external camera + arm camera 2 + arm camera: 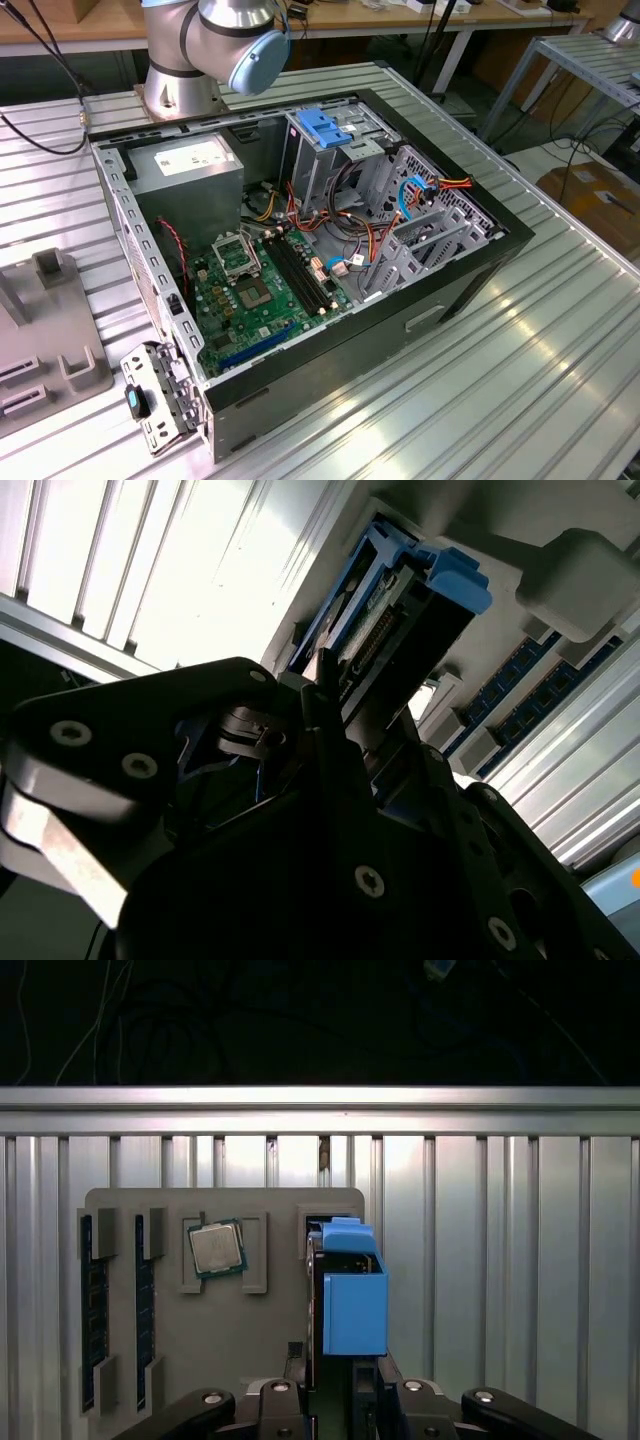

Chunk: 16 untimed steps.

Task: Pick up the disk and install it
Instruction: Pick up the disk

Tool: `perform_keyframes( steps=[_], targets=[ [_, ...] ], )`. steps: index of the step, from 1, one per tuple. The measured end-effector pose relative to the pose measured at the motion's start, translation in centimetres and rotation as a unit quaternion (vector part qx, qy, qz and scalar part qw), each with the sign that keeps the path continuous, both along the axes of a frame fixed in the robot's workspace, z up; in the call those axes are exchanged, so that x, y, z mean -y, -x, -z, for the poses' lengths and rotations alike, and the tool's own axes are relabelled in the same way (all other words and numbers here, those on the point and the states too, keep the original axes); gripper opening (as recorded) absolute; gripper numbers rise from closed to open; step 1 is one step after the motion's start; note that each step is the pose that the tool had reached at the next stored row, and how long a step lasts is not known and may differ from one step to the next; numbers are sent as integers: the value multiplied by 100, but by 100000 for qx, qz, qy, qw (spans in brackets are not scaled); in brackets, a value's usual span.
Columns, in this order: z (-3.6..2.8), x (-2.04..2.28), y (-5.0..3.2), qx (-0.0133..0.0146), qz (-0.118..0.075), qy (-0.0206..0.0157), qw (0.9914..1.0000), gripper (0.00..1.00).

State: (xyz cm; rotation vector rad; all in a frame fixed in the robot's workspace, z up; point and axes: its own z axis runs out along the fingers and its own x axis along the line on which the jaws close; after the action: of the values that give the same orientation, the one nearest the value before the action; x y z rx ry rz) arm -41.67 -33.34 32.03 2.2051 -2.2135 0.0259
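The gripper [345, 1405] is pinching the disk [352, 1305], with a finger on either side of it. The disk stands on edge, and its blue carrier rails show in both wrist views. It is positioned over a slot at one edge of the grey tray [230, 1360]. Whether its far end is seated in that slot cannot be determined.

On the tray, a processor chip [217, 1249] lies in a recess beside the disk. Memory modules [92, 1330] lie in slots on the far side of the chip, apart from the disk. The tray rests on the ribbed metal bench [500, 1260].

In the exterior view, an open computer case [440, 300] lies on the bench near the tray. The arm base [190, 70] stands well apart from the tray.
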Motion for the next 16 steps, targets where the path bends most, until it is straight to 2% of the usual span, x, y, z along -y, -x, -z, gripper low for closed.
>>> perform_keyframes(
  steps=[5, 9, 14, 16],
  targets=[
    [-7, 0, 0, -12, -1, 4, 100000, 35],
    [-49, 0, 0, -2, -3, 3, 100000, 35],
    [-169, 0, 0, -3, -3, 2, 100000, 35],
    [-194, 0, 0, 0, -2, 1, 100000, 35]
  ],
)
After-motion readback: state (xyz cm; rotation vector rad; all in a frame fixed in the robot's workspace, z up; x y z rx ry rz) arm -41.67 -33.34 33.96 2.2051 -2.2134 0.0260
